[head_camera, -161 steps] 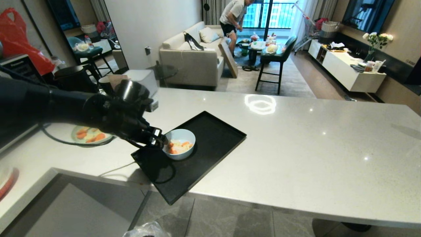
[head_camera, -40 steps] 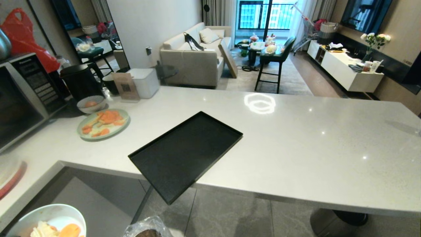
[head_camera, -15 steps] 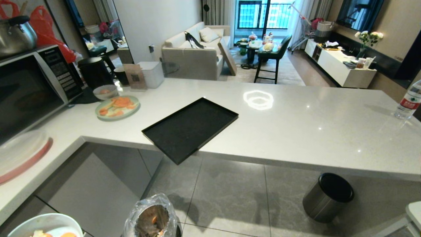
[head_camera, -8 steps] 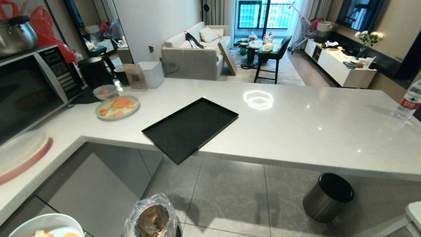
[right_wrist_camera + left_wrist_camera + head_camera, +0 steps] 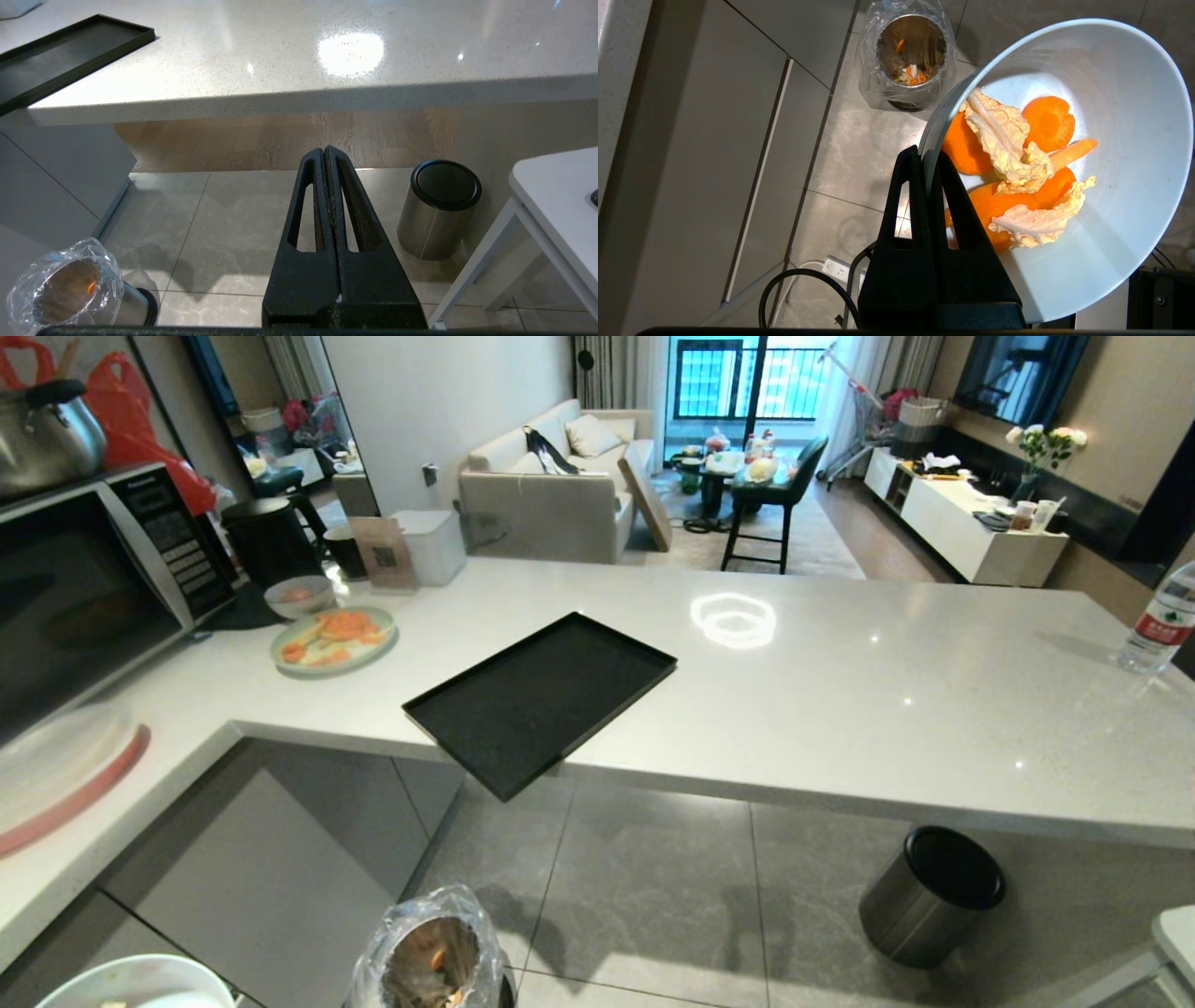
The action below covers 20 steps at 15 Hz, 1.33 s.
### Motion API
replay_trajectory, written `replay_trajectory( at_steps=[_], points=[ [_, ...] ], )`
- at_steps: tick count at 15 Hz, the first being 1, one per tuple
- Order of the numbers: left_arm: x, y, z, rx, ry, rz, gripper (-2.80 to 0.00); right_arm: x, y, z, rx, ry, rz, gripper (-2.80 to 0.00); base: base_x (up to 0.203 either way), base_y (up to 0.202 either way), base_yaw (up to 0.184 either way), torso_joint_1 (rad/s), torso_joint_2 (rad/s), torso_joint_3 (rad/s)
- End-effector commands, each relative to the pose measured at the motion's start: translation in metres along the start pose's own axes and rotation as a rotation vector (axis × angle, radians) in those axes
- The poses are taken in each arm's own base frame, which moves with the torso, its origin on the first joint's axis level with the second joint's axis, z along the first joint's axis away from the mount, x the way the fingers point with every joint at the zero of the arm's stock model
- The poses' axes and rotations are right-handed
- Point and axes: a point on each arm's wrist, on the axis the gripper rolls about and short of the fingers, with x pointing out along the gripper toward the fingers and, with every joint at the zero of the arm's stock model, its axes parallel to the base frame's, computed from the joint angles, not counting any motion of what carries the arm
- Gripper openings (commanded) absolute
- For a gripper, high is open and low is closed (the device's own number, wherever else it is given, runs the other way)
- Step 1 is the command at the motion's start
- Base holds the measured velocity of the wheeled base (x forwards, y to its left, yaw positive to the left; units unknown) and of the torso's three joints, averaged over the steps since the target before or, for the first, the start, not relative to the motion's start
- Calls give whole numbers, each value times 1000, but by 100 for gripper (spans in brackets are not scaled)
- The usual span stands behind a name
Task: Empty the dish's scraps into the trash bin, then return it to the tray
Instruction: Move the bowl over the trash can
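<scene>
The small pale blue bowl [image 5: 1083,154] is clamped at its rim by the left gripper [image 5: 924,161], beside the bag-lined steel trash bin [image 5: 908,56], not over it. Tipped here, the carrot-and-cabbage scraps [image 5: 1013,163] could be spilled onto the grey floor tiles [image 5: 859,154]. The right gripper [image 5: 325,156] is parked, jaws together.

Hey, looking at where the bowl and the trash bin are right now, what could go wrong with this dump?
1. The bowl sits off to the side of the trash bin, not over it, so tipping now would likely drop the scraps on the floor.
2. The left tool pinches only the bowl's thin rim, so the loaded bowl might slip or swing.
3. The bin's mouth looks narrow beside the bowl, so pieces may miss.
</scene>
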Motion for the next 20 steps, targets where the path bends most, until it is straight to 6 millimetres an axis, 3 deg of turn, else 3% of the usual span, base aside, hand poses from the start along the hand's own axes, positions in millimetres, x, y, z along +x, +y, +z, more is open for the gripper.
replay_trajectory(
  at_steps=[1, 12, 20],
  points=[
    [0, 0, 0, 1, 4, -1, -280, 0, 0, 0, 1, 2, -1, -280, 0, 0, 0, -122, 319, 180],
    [2, 0, -3, -7, 21, -1, -280, 0, 0, 0, 1, 0, 0, -280, 0, 0, 0, -162, 464, 293],
    [3, -2, -16, -34, 140, -11, -280, 0, 0, 0, 1, 0, 0, -280, 0, 0, 0, -130, 512, 376]
  ],
)
